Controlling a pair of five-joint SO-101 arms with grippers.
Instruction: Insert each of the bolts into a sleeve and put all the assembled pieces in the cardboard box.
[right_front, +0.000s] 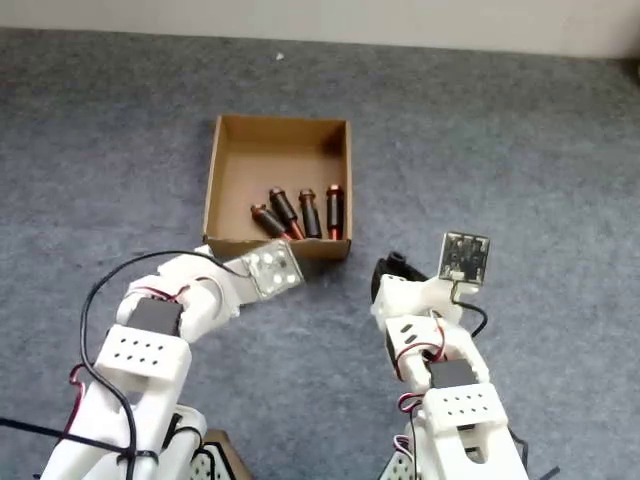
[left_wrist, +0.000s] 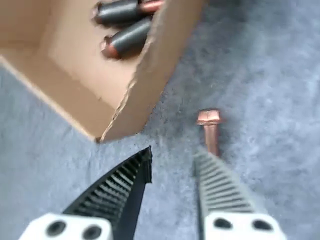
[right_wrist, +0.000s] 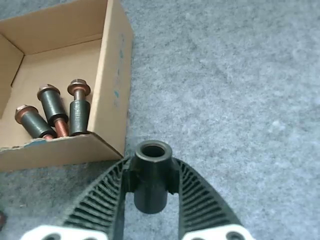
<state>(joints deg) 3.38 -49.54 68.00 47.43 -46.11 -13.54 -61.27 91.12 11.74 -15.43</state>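
The cardboard box (right_front: 215, 185) holds several assembled pieces (right_front: 300, 212), black sleeves with copper bolts through them. My left gripper (left_wrist: 172, 155) hangs open just off the box's near corner (left_wrist: 150, 80). A bare copper bolt (left_wrist: 209, 127) lies on the carpet, its shank reaching under one fingertip (left_wrist: 212, 175). In the high view this left gripper (right_front: 272, 270) sits at the box's front edge. My right gripper (right_wrist: 152, 170) is shut on a black sleeve (right_wrist: 150, 192), held upright with its bore facing the camera, to the right of the box (right_wrist: 112, 75). The same sleeve (right_front: 394, 265) shows dark in the high view.
Grey carpet (right_front: 520, 150) covers the whole table, with open room right of and beyond the box. Four assembled pieces (right_wrist: 55, 110) lean against the box's near wall. The right arm's wrist board (right_front: 465, 257) stands out to the right of its gripper.
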